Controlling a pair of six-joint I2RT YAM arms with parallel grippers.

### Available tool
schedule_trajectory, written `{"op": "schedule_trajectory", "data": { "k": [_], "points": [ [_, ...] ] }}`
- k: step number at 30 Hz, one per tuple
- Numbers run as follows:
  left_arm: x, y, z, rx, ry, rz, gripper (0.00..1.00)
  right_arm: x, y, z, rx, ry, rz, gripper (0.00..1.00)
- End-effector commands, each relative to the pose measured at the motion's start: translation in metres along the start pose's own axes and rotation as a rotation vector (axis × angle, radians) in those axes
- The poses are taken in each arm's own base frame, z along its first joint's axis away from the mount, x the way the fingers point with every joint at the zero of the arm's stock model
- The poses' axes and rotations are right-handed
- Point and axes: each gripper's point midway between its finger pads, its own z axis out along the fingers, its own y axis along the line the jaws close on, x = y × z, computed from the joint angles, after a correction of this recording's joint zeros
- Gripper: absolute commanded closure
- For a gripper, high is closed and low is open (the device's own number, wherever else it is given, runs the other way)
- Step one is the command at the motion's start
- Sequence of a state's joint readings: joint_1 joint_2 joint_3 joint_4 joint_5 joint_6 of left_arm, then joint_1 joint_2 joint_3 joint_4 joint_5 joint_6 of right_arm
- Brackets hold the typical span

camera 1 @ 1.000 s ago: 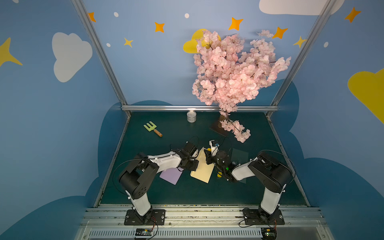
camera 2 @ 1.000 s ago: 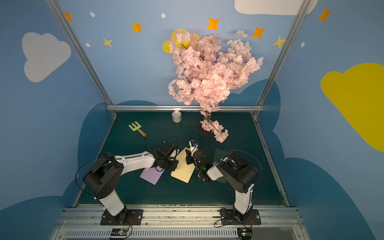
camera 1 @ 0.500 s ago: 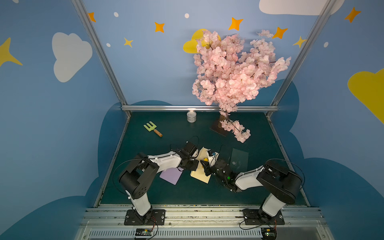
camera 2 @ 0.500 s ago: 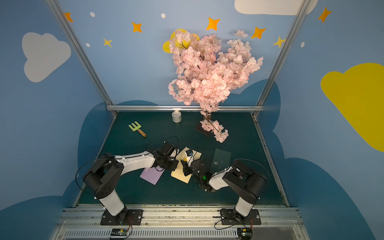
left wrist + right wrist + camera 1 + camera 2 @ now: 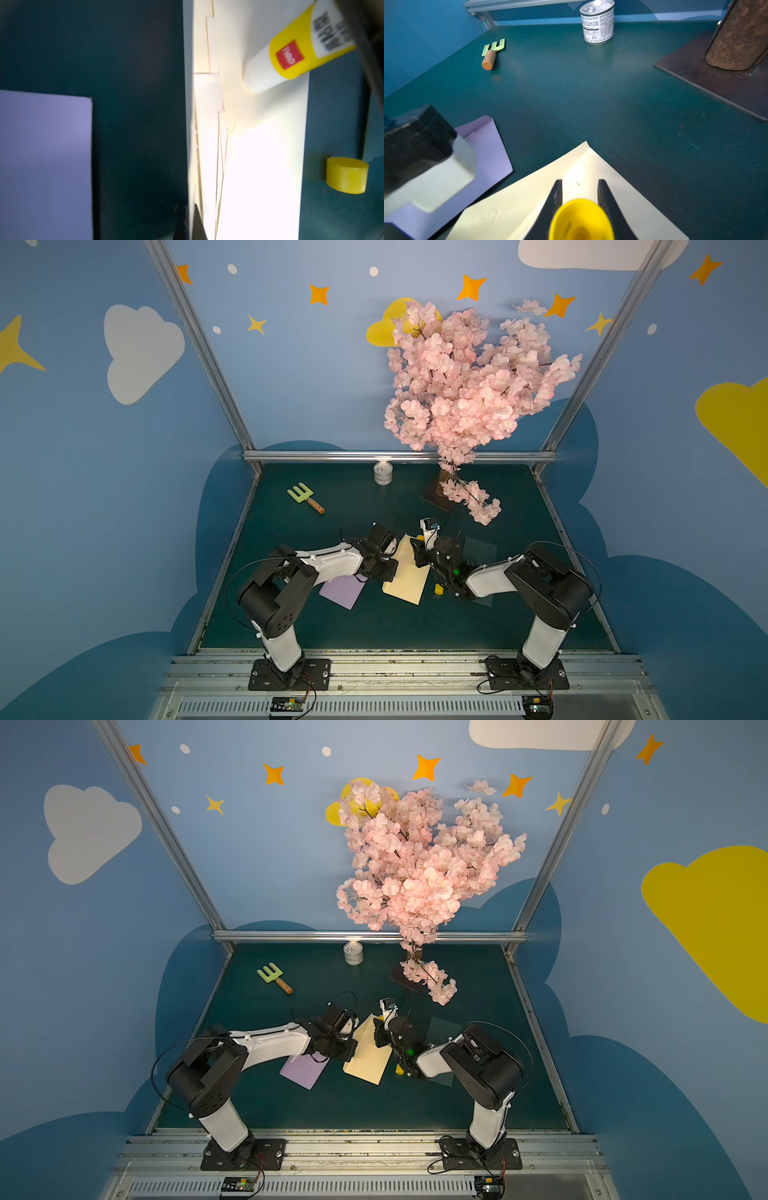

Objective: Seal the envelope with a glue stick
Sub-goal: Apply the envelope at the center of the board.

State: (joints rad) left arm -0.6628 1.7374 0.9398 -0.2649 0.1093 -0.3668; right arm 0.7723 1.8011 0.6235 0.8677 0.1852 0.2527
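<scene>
- Two grippers of mine sit low over the green mat [image 5: 332,626], facing each other across the cream envelope [image 5: 409,574].
- My right gripper [image 5: 579,182] is clamped on the glue stick [image 5: 291,52]. In the right wrist view the stick's yellow butt end sits between my two black fingers [image 5: 550,207].
- The stick is tilted, and its whitish tip rests on the envelope's face, near the stepped paper edges along one side.
- My left gripper [image 5: 189,207] is closed, pinching the envelope's long edge. The paper runs in between the fingertips.
- The yellow cap [image 5: 346,175] is off the stick. It sits on the mat just beside the envelope's opposite edge, not touching it.
- A purple sheet [image 5: 41,166] lies flat on my left arm's side, with a strip of bare mat between it and the envelope.
- At the back of the mat stand a tin can [image 5: 598,22] and the dark base plate [image 5: 716,83] of the pink blossom tree [image 5: 465,385].
- A small green rake [image 5: 493,48] with a wooden handle lies well apart from them, toward the left.
</scene>
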Motion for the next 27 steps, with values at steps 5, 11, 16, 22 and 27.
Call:
{"op": "schedule_trajectory", "data": {
  "k": [5,11,16,22,27],
  "points": [
    [-0.007,-0.004,0.003,0.015,-0.002,-0.005,0.96,0.037,0.036,-0.021,-0.07,0.095,-0.06,1.0],
    [-0.009,-0.005,0.002,0.019,-0.006,-0.006,0.96,0.049,0.045,-0.041,-0.06,0.12,-0.024,1.0],
    [-0.008,-0.005,0.001,0.017,-0.005,-0.007,0.96,0.035,0.036,-0.043,-0.041,0.089,0.008,1.0],
    [-0.008,-0.004,-0.001,0.011,-0.008,-0.005,0.97,-0.038,0.033,-0.06,-0.116,-0.019,0.203,1.0],
    [-0.009,-0.005,-0.002,0.016,-0.008,-0.012,0.96,-0.084,0.025,-0.085,-0.127,-0.116,0.253,1.0]
  ]
}}
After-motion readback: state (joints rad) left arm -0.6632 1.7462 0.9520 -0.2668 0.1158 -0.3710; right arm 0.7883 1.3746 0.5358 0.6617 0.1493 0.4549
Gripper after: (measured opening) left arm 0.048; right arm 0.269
